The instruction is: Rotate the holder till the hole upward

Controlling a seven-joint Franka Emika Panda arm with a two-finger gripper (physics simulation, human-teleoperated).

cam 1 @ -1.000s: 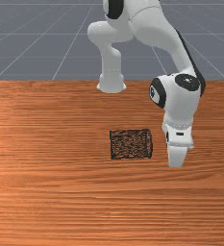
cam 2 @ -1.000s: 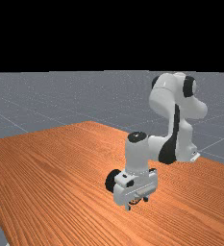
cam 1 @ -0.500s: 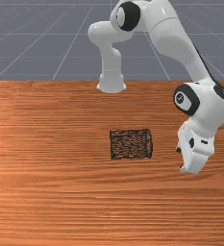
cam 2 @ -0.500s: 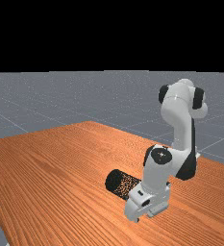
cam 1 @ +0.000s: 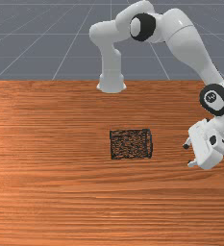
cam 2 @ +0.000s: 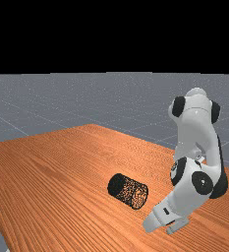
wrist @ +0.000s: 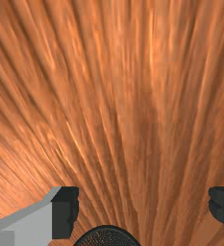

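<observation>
Mesh holder, black and cylindrical, is seen lying on its side on the wooden counter, just below the middle of the front view, its length running across the frame and its hole turned sideways rather than up. In the far view it is found below the middle, tilted from upper left to lower right. The gripper is held apart from it, toward the front view's right edge, with its two fingertips directed toward the holder's nearer end; nothing is gripped. In the wrist view the gripper is shown with its fingers spread wide, and a rounded, rimmed end of the holder is partly seen between them. By the arm, the upper right of the front view is crossed.
</observation>
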